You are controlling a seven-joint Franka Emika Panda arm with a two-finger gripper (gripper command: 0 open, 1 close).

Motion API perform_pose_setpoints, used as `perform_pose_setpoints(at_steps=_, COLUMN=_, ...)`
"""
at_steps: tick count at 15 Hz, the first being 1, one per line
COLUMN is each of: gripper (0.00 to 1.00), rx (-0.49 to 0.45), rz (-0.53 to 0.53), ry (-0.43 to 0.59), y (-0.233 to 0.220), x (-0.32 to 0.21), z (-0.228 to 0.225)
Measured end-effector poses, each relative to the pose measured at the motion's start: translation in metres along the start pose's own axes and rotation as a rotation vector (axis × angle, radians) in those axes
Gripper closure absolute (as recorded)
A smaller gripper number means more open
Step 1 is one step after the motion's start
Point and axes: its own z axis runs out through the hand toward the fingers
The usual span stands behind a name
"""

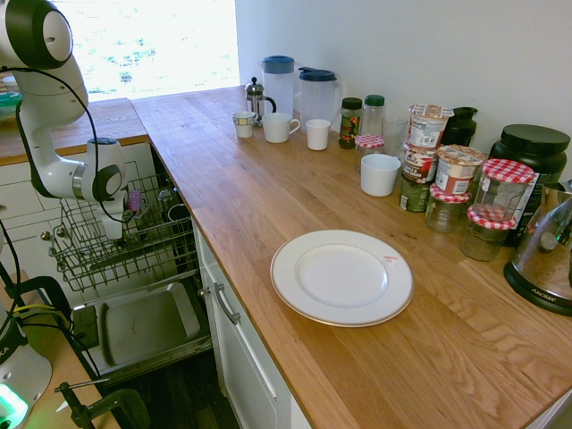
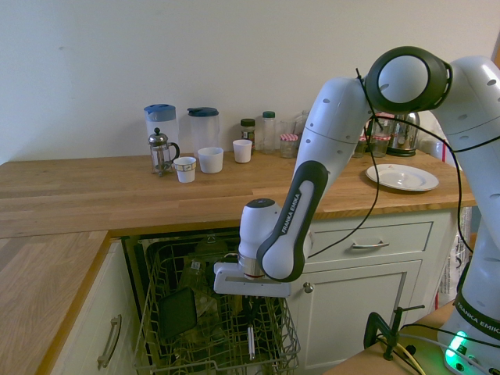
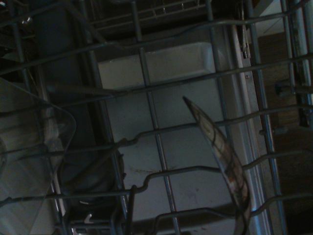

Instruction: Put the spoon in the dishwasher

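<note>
Fingers (image 2: 251, 312) clamped tight on the spoon (image 2: 251, 341), my gripper (image 2: 251, 311) pointing straight down into the dishwasher (image 2: 209, 328) rack, near its front right corner.

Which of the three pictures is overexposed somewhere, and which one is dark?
First exterior view: the window is blown out to white. Wrist view: dark and dim inside the dishwasher rack, the spoon visible. Second exterior view: evenly lit.

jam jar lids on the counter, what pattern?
Red-and-white gingham check on the jam jar lids; clearest in the first exterior view.
</note>
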Motion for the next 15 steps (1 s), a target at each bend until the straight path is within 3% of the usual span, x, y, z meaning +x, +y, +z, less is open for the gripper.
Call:
perform_pose_setpoints(at_steps=1, gripper=0.00, rx=0.003, rz=-0.003, ry=0.001, y=-0.0019, x=-0.0007, z=-0.0008)
perform_pose_setpoints(at_steps=15, gripper=0.00, rx=0.023, rz=-0.007, ry=0.014, y=-0.0102, x=0.0044, z=-0.0057)
